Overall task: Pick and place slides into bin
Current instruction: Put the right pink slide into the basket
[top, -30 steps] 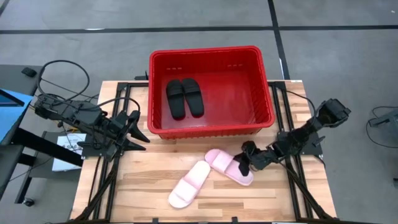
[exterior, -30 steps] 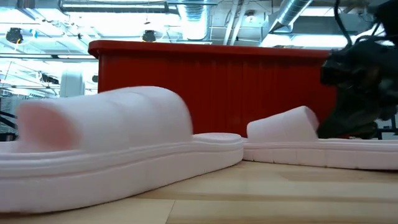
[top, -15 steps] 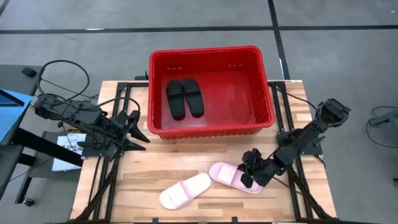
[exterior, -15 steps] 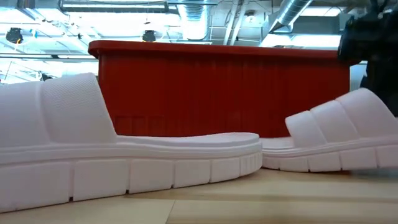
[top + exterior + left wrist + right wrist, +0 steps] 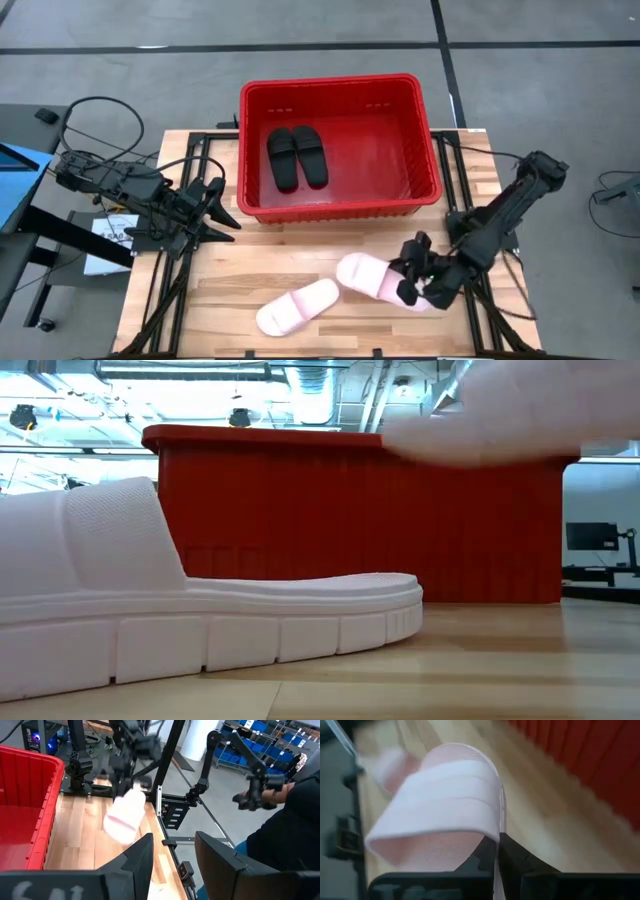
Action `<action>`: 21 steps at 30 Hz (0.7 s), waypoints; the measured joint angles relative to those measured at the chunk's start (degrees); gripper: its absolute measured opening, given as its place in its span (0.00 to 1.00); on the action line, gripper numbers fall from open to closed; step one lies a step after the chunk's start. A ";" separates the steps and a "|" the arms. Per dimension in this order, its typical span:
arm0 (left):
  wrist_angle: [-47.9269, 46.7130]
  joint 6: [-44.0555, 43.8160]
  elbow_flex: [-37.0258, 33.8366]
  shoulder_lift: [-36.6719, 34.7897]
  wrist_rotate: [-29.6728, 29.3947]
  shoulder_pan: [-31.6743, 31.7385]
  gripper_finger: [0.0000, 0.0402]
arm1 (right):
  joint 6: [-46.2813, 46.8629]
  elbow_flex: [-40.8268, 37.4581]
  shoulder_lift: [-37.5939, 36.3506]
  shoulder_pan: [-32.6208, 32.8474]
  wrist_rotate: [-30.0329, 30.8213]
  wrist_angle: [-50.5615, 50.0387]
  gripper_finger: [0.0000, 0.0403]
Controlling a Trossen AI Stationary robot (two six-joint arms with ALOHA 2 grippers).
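Two black slides (image 5: 297, 157) are seen lying side by side inside the red bin (image 5: 337, 88), toward its 9 o'clock side, so half of the task is judged done. Two pale pink slides remain outside. One pink slide (image 5: 297, 306) lies flat on the bench (image 5: 225, 280) at the bin's 6 o'clock. The other pink slide (image 5: 375, 279) is pinched at its edge by the right gripper (image 5: 412, 285), near the bench's 4 o'clock corner, and is judged to be the one being carried to the bin next.

In the low view that held slide (image 5: 500, 415) is shown hanging clear of the bench, with the resting slide (image 5: 200, 620) below it; this lift cannot be told from the high view. In the right wrist view the fingers are shown closed on the sole edge beside the strap (image 5: 445, 795). The left gripper (image 5: 215, 208), waiting at the bin's 8 o'clock, is shown spread by its own wrist view.
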 joint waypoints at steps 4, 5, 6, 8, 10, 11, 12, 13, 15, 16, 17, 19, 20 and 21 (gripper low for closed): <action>0.02 -0.01 0.00 0.01 -0.01 0.00 0.34 | -5.84 7.12 -2.47 0.36 6.83 -2.36 0.00; 0.02 0.00 0.00 0.00 -0.01 0.00 0.34 | -7.73 8.92 -2.85 0.24 8.60 -2.93 0.00; 0.02 -0.02 0.00 0.00 -0.03 0.00 0.34 | -9.82 10.73 -3.15 -0.04 10.32 -3.01 0.00; 0.03 -0.02 0.00 0.00 -0.03 0.00 0.34 | -14.37 13.98 -3.56 -1.14 13.47 -3.03 0.00; 0.07 -0.02 0.00 0.00 -0.05 0.00 0.34 | -18.82 17.03 -4.01 -3.13 16.01 -2.97 0.00; 0.04 -0.02 0.00 0.01 -0.05 0.00 0.34 | -20.99 18.42 -4.32 -4.50 17.07 -2.96 0.00; 0.06 0.00 0.00 0.00 -0.05 0.00 0.34 | -23.09 19.62 -4.66 -6.11 17.79 -2.96 0.00; 0.07 0.06 0.00 0.00 -0.05 0.00 0.34 | -25.05 20.70 -5.02 -7.90 18.32 -2.99 0.00; 0.07 0.45 0.00 0.01 -0.10 0.00 0.34 | -28.24 22.53 -5.72 -12.30 18.62 -2.96 0.00; 0.08 0.64 0.00 0.01 -0.11 0.00 0.34 | -29.60 23.19 -6.12 -14.62 18.65 -2.96 0.00; 0.12 0.92 0.00 0.01 -0.15 0.00 0.34 | -30.67 23.67 -6.57 -17.13 18.65 -2.94 0.00; 0.42 1.64 0.00 0.00 -0.20 0.00 0.34 | -31.95 23.93 -7.76 -22.22 18.31 -2.45 0.00; 0.57 2.10 0.00 0.00 -0.20 0.00 0.34 | -31.99 23.93 -8.44 -24.87 17.88 -2.44 0.00; 0.58 2.71 0.00 0.01 -0.20 0.00 0.34 | -31.94 23.94 -9.13 -27.55 17.09 -2.48 0.00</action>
